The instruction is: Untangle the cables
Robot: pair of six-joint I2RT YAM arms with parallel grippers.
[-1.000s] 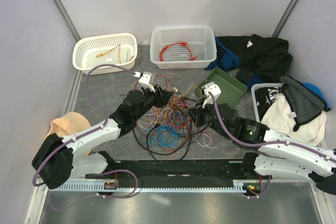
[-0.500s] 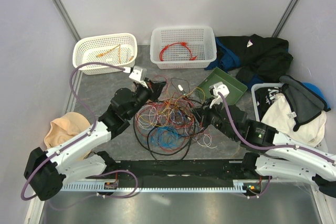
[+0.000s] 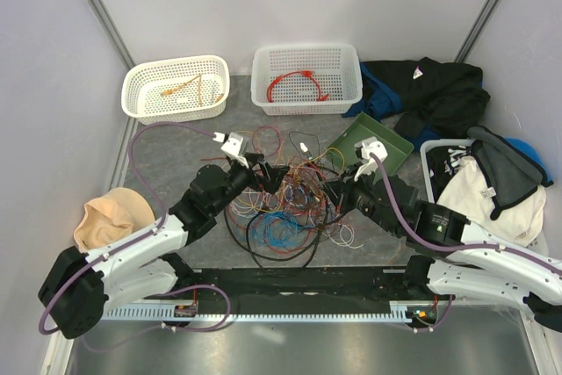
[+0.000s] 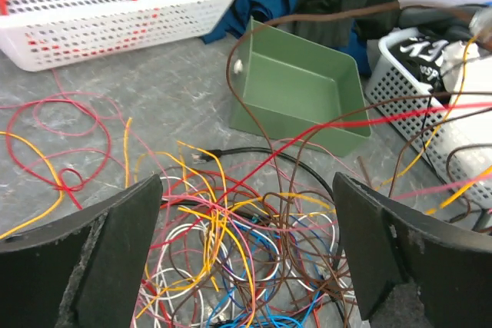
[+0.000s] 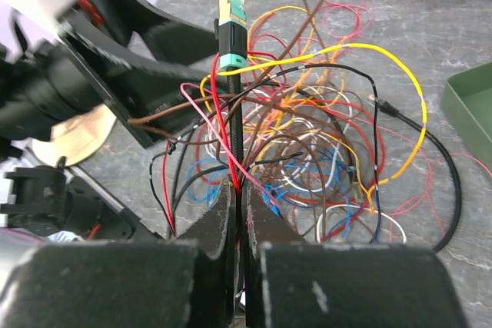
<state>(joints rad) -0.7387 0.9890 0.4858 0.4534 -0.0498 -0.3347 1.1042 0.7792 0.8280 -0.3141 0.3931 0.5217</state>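
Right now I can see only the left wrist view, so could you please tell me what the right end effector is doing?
Observer: The right end effector is shut on a black cable that rises out of the tangle.
Operator: Thank you. Does that cable end in a plug?
Observer: Yes, a plug with a teal collar sits at its far end, pointing away from the fingers.
Operator: Is anything in a basket outside my view?
Observer: An orange cable lies in the left basket, beside the one you see.
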